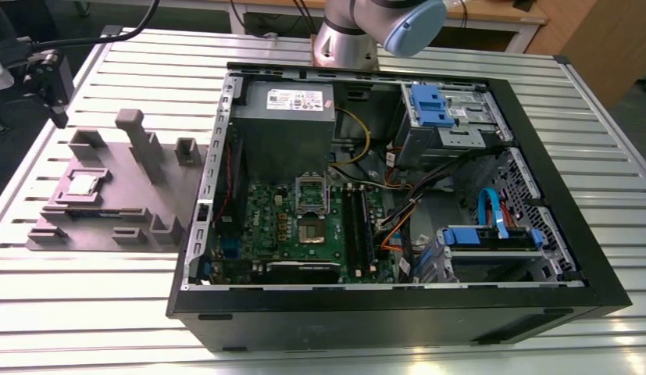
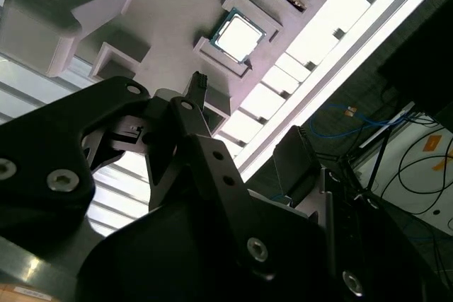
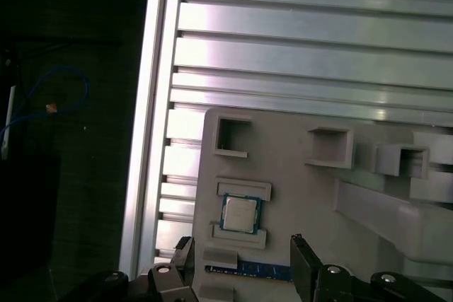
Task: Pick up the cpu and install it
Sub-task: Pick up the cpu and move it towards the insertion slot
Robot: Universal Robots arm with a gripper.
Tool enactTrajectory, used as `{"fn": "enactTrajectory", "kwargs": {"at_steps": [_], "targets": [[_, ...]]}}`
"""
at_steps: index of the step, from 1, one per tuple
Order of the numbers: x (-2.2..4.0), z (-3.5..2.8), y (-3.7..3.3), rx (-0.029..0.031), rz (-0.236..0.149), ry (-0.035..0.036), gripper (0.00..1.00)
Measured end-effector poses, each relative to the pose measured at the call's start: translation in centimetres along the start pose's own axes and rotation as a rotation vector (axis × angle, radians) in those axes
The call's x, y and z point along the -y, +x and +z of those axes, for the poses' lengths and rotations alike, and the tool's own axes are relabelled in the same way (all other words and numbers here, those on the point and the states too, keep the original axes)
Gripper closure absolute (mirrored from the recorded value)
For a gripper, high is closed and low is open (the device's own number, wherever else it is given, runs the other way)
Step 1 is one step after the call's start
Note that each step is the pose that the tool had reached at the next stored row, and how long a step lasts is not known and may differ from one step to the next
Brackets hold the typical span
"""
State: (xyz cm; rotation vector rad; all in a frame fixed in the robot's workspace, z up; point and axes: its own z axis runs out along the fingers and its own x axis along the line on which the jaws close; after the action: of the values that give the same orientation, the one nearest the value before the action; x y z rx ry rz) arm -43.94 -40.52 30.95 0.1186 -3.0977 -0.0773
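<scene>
Open end effector (image 3: 241, 244) over the cpu (image 3: 239, 213)
The cpu rests in the tray (image 1: 125, 199), at the exterior view's left.

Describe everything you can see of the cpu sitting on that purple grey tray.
The cpu is a small flat square chip with a silvery-grey metal top and thin greenish rim. It lies flat, metal side up, seated between two raised brackets of the purple-grey plastic tray, which stands on the exterior view's left of the open black computer case. Only the tray touches it; the open hand is near but apart.
</scene>
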Motion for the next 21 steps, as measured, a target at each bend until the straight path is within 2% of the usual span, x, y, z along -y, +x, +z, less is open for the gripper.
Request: {"fn": "enactTrajectory", "kwargs": {"at_steps": [21], "targets": [[0.04, 0.70, -0.03, -0.0001, 0.000, 0.0000, 0.35]]}}
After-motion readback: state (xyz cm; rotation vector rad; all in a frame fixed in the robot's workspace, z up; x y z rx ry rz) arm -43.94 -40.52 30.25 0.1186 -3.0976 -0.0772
